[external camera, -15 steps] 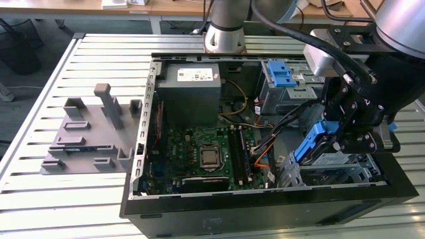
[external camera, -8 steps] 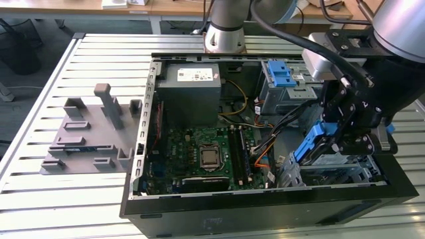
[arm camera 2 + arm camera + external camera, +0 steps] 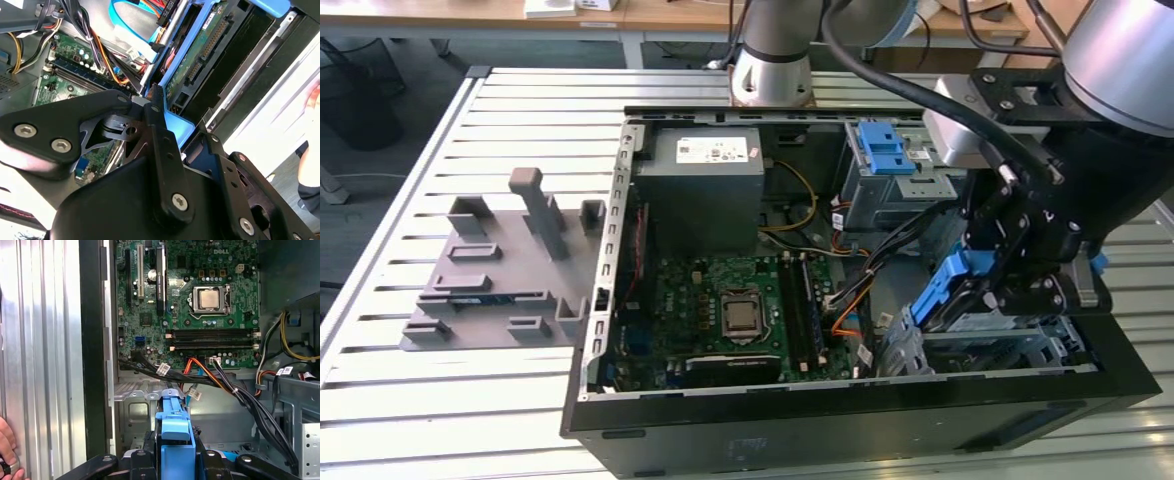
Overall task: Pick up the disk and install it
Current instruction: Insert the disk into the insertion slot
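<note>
**Fig.** Exterior view plus both wrist views, one instant.

**Scene.** You see the open PC case (image 3: 854, 420) lying on the slatted table (image 3: 440, 420). Inside it are the motherboard (image 3: 734, 300) at centre and the power-supply box (image 3: 700, 195) above that. The drive cage (image 3: 887, 165) with its blue latch sits upper centre-right.

**Tool.** The gripper (image 3: 1014, 295) hangs low on the exterior view's right, over the case's corner. Its jaws are closed on the disk (image 3: 941, 295), with the hold taken on the blue bracket. In the first wrist view the bracket end of the disk (image 3: 175, 435) sits clamped in the gripper (image 3: 175, 462). In the second wrist view a finger (image 3: 157, 130) presses the bracket, and the disk (image 3: 200, 70) shows its green circuit side.

**Disk pos.** It is off the table, on edge and tilted, just above the drive bay (image 3: 1001, 345) and beside the cables (image 3: 907, 240).

**Progress (est.).**
- Pick-up looks done: the disk is carried, and the grey fixture (image 3: 500, 270) on the exterior view's left holds no disk.
- Install is not done: the disk isn't seated flat in the bay. Whether its lower edge touches the bay rails can't be told from here.

**NB.** A person's hand (image 3: 6, 445) is near the table, outside the case.
</note>
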### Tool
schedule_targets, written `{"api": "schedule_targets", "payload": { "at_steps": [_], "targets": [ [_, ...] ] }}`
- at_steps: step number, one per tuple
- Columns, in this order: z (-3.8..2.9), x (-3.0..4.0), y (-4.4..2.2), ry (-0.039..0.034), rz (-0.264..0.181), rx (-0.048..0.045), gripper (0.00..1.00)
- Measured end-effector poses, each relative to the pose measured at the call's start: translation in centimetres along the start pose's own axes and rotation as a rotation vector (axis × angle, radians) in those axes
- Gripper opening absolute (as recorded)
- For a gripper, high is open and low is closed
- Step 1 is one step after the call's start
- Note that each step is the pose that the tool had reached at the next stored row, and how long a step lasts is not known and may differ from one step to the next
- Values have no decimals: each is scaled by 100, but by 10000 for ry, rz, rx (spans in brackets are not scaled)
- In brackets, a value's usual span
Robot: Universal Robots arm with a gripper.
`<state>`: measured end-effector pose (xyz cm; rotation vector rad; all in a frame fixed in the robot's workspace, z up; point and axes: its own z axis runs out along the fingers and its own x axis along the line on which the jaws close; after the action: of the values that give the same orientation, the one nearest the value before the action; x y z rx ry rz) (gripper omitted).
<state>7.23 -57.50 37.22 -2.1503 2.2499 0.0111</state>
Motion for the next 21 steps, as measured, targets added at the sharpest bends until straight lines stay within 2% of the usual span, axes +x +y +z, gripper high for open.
{"api": "schedule_targets", "payload": {
  "at_steps": [21],
  "targets": [
    [122,3,2,1,0,0,36]
  ]
}}
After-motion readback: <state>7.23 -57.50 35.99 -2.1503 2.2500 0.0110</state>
